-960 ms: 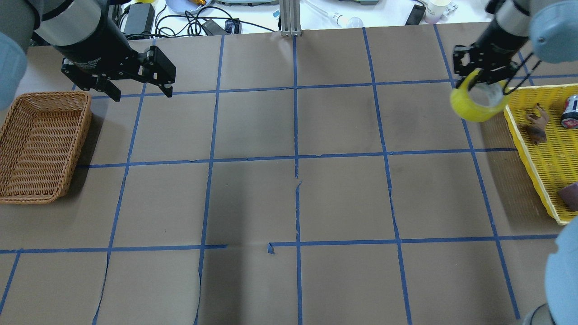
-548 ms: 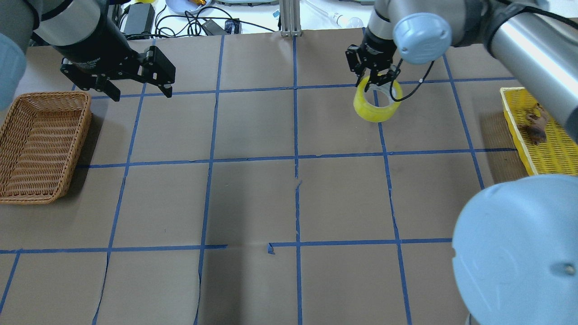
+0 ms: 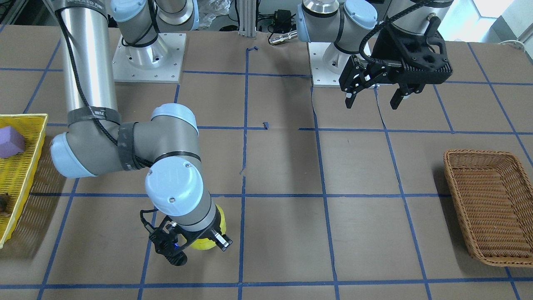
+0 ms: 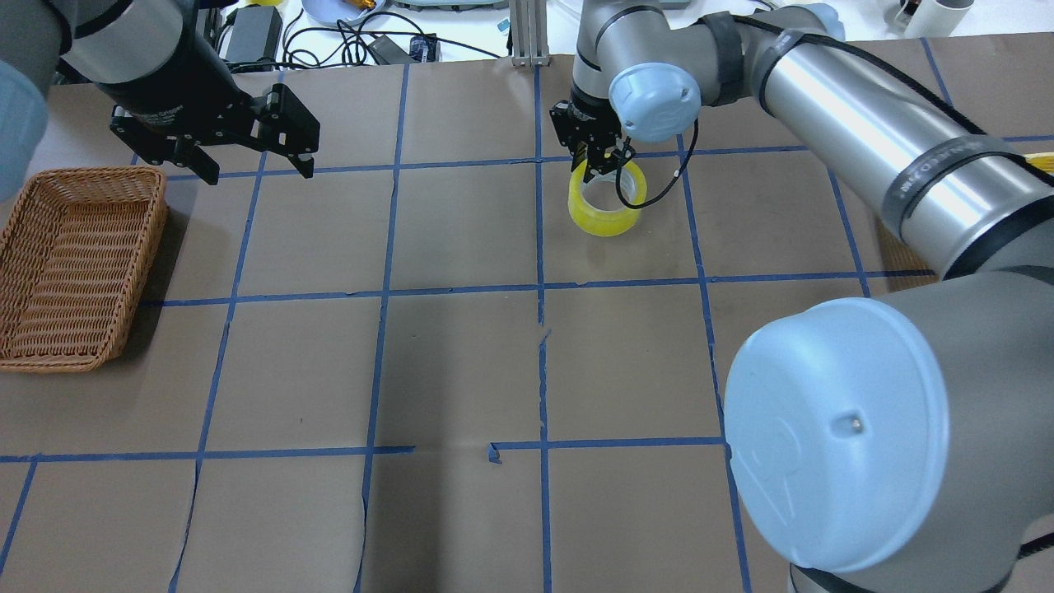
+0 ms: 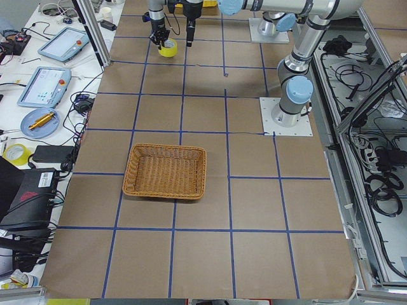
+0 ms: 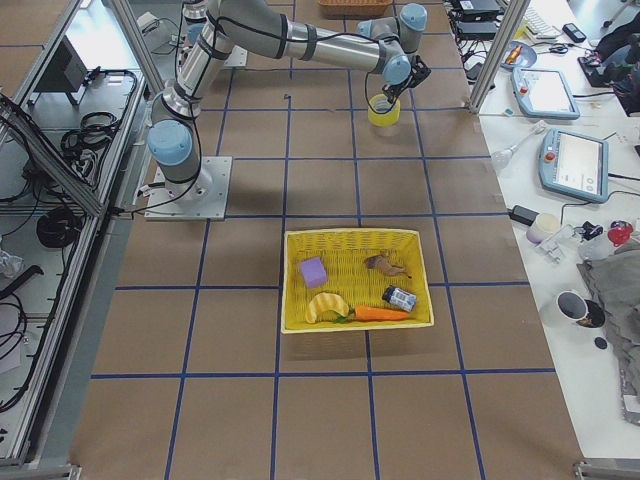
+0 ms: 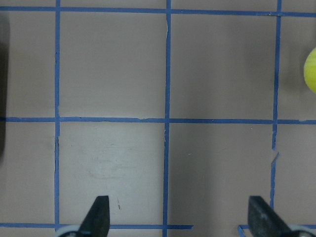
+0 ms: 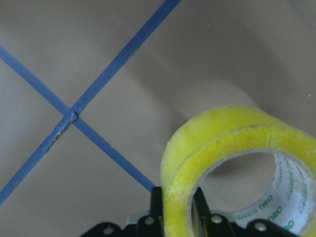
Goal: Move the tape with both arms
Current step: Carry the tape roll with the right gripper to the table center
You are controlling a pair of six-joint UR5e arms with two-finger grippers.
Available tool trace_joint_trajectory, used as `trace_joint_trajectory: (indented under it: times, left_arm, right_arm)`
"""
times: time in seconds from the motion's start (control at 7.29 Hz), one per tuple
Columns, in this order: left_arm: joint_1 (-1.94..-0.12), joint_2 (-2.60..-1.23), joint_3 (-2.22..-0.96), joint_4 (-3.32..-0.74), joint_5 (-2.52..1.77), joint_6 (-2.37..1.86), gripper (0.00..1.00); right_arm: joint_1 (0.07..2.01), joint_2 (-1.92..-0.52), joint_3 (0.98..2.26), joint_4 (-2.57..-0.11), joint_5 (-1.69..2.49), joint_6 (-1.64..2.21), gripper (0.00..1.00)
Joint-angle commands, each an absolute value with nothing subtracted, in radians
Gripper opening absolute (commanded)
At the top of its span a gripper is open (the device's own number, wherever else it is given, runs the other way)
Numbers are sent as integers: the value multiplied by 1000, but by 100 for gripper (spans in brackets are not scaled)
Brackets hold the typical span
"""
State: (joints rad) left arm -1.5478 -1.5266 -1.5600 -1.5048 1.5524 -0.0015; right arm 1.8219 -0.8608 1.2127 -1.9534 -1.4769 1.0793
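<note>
Leftward since a second ago, the right gripper (image 4: 599, 155) has swung the tape (image 4: 603, 224) from beside the yellow tray (image 6: 350, 232) to just right of the middle blue line (image 4: 539, 247), its jaws pinching the roll's yellow wall. Its pale core (image 8: 291, 187) reads "deli". The left gripper (image 4: 259, 169) hangs spread wide near the wicker basket (image 4: 90, 173), well apart from the tape.
</note>
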Motion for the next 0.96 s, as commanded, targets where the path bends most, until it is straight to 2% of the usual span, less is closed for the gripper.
trace_joint_trajectory:
  times: [0.0,0.55,0.69,0.82]
  left_arm:
    - [-1548,-1526,-1560,-1505,1552,2,100]
    - [-1546,-1526,-1559,-1505,1555,-2,100]
    - [-1548,-1525,-1559,-1505,1554,-2,100]
    - [-1548,-1526,-1560,-1505,1554,-2,100]
  right_arm:
    - [1850,-816,1175,-1963,-1471,1156,0]
    - [1887,-781,1169,-2006,-1436,1207,0]
    - [1887,-784,1170,-2006,-1437,1166,76]
    - [1887,-790,1170,-2005,-1437,1137,100]
